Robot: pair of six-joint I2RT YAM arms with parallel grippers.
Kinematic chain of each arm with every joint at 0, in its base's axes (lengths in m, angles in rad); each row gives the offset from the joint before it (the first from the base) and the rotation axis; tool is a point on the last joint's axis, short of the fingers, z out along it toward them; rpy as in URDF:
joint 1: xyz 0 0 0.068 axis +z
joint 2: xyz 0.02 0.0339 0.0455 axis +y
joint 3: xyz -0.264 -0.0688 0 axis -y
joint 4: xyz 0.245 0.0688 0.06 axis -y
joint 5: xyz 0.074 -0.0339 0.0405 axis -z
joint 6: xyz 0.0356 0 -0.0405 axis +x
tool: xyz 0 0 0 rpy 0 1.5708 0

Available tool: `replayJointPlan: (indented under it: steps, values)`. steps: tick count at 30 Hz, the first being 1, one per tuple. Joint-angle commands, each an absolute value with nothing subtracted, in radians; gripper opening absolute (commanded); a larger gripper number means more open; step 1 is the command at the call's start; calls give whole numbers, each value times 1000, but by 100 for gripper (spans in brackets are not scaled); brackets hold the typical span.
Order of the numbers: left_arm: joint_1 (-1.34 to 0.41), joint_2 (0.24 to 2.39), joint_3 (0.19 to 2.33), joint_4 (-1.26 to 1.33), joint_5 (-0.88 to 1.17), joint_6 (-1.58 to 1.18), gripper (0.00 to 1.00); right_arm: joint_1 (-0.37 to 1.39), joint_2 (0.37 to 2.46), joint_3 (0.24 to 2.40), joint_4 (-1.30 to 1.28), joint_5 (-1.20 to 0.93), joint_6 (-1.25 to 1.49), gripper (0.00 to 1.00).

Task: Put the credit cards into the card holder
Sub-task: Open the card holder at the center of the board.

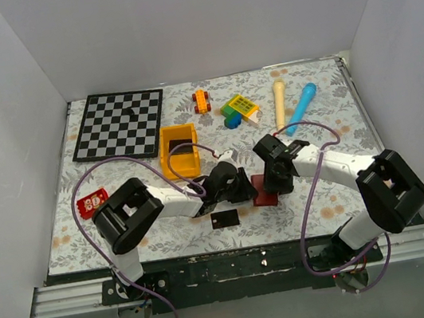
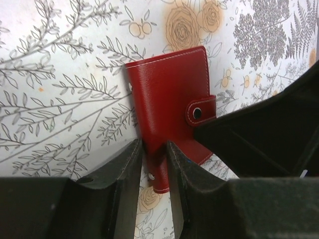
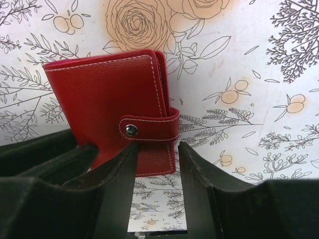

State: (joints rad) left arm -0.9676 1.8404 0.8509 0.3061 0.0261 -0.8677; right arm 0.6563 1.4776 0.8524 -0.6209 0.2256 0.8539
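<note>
1. The card holder lies closed on the surface, in the near middle, right between the two grippers. Its snap tab is fastened, so we judge the step in hand to be opening it, and no card is in yet
2. The left gripper has its jaws narrow over one edge of the holder, with red showing in the slit. We cannot tell whether it pinches the cover or only bears on it
3. The right gripper stands about half open and holds nothing. One finger is over the holder's corner, the other is clear beside it, and the tab's end sits in the gap
4. To do this well, we would let the left gripper pin the body down and close the right one on the tab's free end only, then peel up off the stud. A grip across both covers would clamp them shut
5. Only the top view shows a black card, flat on the surface just near of the grippers and apart from the holder. We find no other card
6. Only the wrist views show the fastened snap and where the fingers sit, because from above the grippers hide most of the holder
</note>
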Motion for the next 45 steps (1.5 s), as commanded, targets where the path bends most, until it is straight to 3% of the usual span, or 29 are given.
replayJointPlan:
  steps: [1,7,19,29,32,37,41,45]
  values:
    - [-1002,1807,825,253,69,-902,25,652,1434,857,-591,244,836,49]
    - [-1031,1827,845,245,64,-910,25,653,1434,887,-612,265,787,52]
    - [-1031,1824,839,247,49,-916,25,655,1525,936,-647,272,719,45]
    - [-1031,1835,845,249,52,-916,25,660,1520,925,-644,215,689,47]
    - [-1031,1836,847,247,52,-916,25,661,1545,927,-644,213,683,40]
    - [-1031,1833,847,244,49,-917,25,664,1574,933,-650,216,684,16]
    - [-1031,1838,851,239,49,-916,25,664,1554,922,-655,233,695,3]
    - [-1031,1845,854,235,48,-920,25,664,1508,919,-666,252,703,1]
